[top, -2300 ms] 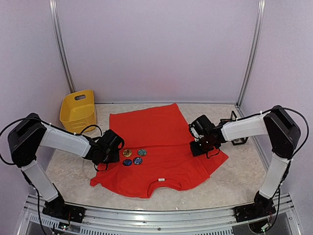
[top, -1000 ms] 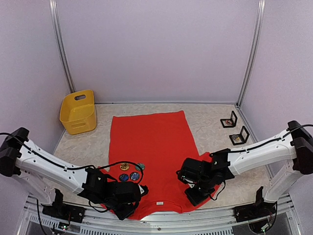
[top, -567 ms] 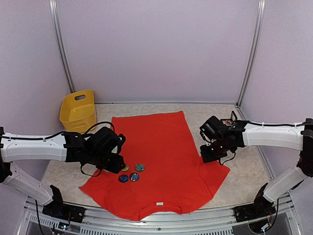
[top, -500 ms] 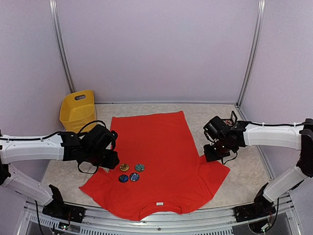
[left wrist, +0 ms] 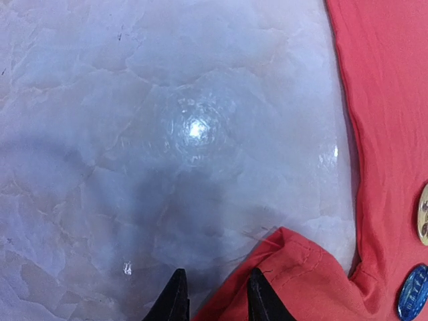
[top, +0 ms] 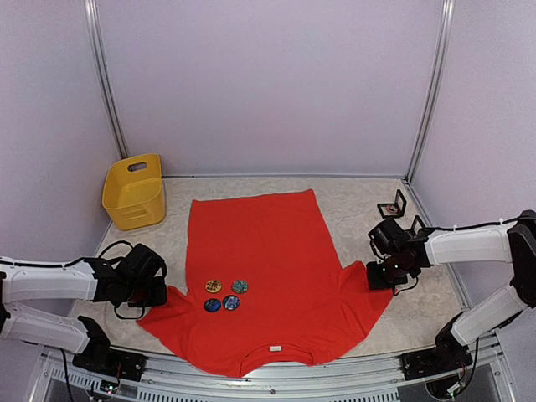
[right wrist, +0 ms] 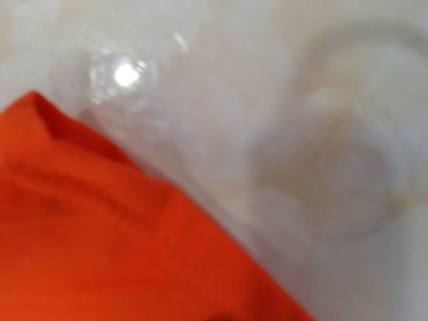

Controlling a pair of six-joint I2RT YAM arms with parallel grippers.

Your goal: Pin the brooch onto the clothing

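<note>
The red-orange T-shirt point(top: 268, 260) lies spread flat mid-table, its neck and white label point(top: 272, 348) toward the near edge. Several round brooches lie on its left chest: a yellow one point(top: 213, 286), a teal one point(top: 239, 286) and two blue ones point(top: 221, 304). My left gripper point(top: 156, 293) sits low at the left sleeve tip. In the left wrist view point(left wrist: 215, 299) its jaws stand apart, with the sleeve hem point(left wrist: 287, 257) beside the right fingertip point(left wrist: 259, 295). My right gripper point(top: 379, 277) is at the right sleeve's edge. Its blurred wrist view shows only the red cloth point(right wrist: 100, 241) and the table, no fingers.
A yellow bin point(top: 134, 191) stands at the back left. A small black display stand point(top: 391, 203) stands at the back right, near my right arm. The marble-patterned tabletop point(left wrist: 167, 120) surrounds the shirt. Metal frame posts stand at the back corners.
The shirt was drawn toward the near edge and its sleeves spread out. Since half a second ago my left gripper moved outward and nearer, off the shirt body, and my right gripper moved right and nearer.
</note>
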